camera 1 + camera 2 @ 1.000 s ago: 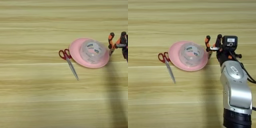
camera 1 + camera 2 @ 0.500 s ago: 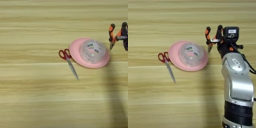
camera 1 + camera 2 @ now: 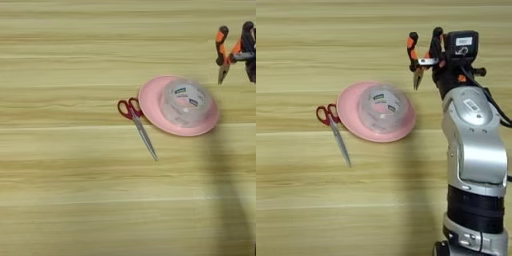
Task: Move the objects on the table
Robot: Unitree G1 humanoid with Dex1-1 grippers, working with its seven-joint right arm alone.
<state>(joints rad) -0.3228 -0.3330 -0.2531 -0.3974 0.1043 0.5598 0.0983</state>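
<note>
Table: light wood, horizontal grain, filling both views.

Pliers: orange-and-black handles, clamped in the right gripper and held clear of the wood, nose pointing down, handles up. Located at about 2 o'clock from the plate, near its rim but apart from it.

Plate: pink, round, near the middle of the table. A clear tape roll is carried on it.

Scissors: red handles touching or just beside the plate's 9 o'clock rim, blades running toward 5 o'clock.

Progress: one item is judged lifted and in transit, its destination unknown. Plate, tape roll and scissors are judged still to be moved. All three lie at roughly 8 o'clock from the gripper, the scissors farthest.
</note>
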